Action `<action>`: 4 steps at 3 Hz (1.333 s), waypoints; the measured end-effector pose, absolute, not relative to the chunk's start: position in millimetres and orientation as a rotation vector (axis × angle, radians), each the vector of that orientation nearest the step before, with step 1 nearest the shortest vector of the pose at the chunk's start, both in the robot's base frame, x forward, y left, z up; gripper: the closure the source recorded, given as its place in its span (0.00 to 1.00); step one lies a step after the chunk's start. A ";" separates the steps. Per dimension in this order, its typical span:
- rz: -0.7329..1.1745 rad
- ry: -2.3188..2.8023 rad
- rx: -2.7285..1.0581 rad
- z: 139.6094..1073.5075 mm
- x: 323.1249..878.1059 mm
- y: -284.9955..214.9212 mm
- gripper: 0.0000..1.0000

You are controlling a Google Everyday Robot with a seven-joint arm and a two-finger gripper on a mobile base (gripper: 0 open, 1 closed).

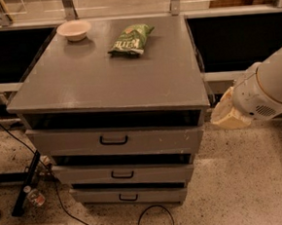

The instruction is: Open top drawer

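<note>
The top drawer [115, 142] is the widest of three grey drawers under a grey cabinet top [104, 83]. It has a black loop handle [114, 140] at its centre. Its front stands a little forward, with a dark gap above it. My gripper [227, 112] is a cream-coloured end on the white arm [271, 90], at the right of the cabinet, level with the top drawer's right end and a short way off it. It touches nothing.
A pale bowl [74, 30] and a green snack bag [132, 39] lie on the cabinet top. Two narrower drawers [122, 175] sit below. Black cables [154, 221] and a small bottle [34, 196] lie on the speckled floor at the left.
</note>
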State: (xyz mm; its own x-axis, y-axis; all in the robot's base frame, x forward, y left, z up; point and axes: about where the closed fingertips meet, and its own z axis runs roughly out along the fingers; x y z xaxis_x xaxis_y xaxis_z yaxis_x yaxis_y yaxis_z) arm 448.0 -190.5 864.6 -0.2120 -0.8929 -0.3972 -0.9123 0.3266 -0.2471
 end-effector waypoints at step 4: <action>0.149 2.190 -1.618 815.7 446.2 -176.3 1.00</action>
State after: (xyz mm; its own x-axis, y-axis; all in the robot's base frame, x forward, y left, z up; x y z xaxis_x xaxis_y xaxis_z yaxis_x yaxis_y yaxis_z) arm 446.2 -176.3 815.7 -0.2412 -0.8908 -0.3851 -0.9346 0.3200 -0.1549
